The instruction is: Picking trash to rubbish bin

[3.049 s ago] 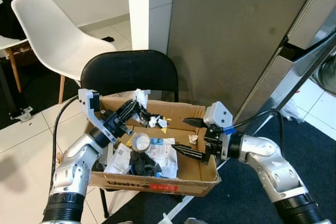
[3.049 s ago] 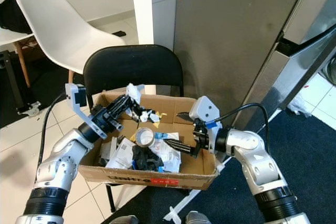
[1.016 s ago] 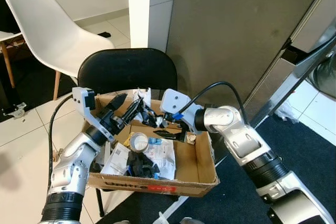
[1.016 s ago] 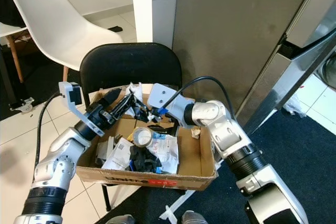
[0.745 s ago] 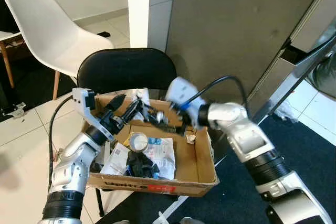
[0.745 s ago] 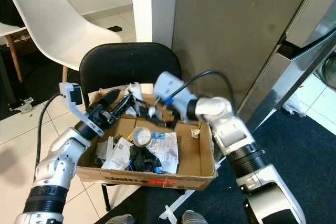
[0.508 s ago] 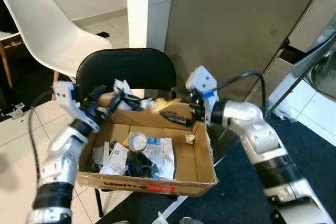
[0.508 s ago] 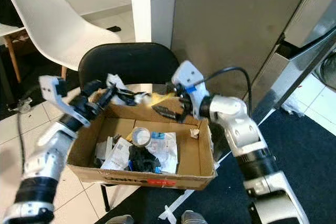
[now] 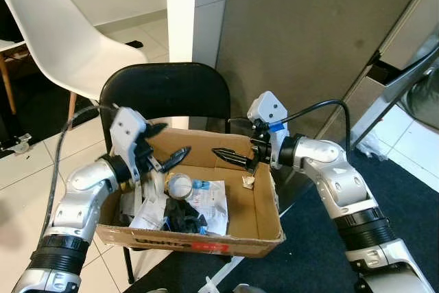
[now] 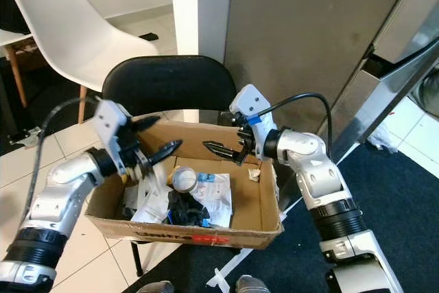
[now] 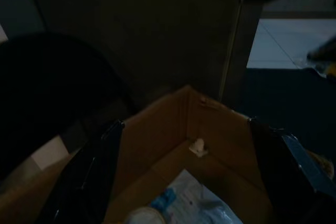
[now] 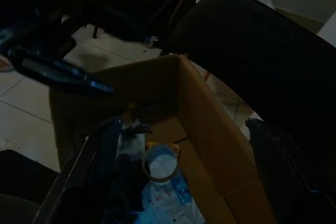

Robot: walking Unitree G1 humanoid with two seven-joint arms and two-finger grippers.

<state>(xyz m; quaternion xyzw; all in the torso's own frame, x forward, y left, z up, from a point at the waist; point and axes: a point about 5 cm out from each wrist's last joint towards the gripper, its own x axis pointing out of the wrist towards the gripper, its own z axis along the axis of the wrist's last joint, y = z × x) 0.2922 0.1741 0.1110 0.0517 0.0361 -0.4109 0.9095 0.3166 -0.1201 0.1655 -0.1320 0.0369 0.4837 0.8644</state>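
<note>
A cardboard box [image 9: 267, 221] of trash sits on a black folding chair [image 9: 164, 94]. Inside lie a tape roll [image 9: 180, 184], printed papers [image 9: 209, 200], a black crumpled item [image 9: 180, 216] and a small white scrap [image 9: 247, 182]. My left gripper [image 9: 167, 143] hovers open over the box's back left part with nothing between its fingers. My right gripper [image 9: 232, 141] hangs open and empty over the back right part, pointing toward the left one. The left wrist view shows the white scrap [image 11: 197, 147] in a box corner. In the right wrist view the tape roll [image 12: 160, 163] lies below.
A white shell chair [image 9: 62, 32] stands at the back left on pale floor tiles. A grey partition [image 9: 302, 46] rises right behind the black chair. Dark carpet [image 9: 309, 252] lies to the right, with a metal frame [image 9: 391, 80] beside it.
Half a second ago my left gripper held a white crumpled piece above the box's back left rim; now it is open, empty and lower. My right gripper rose toward the back right part.
</note>
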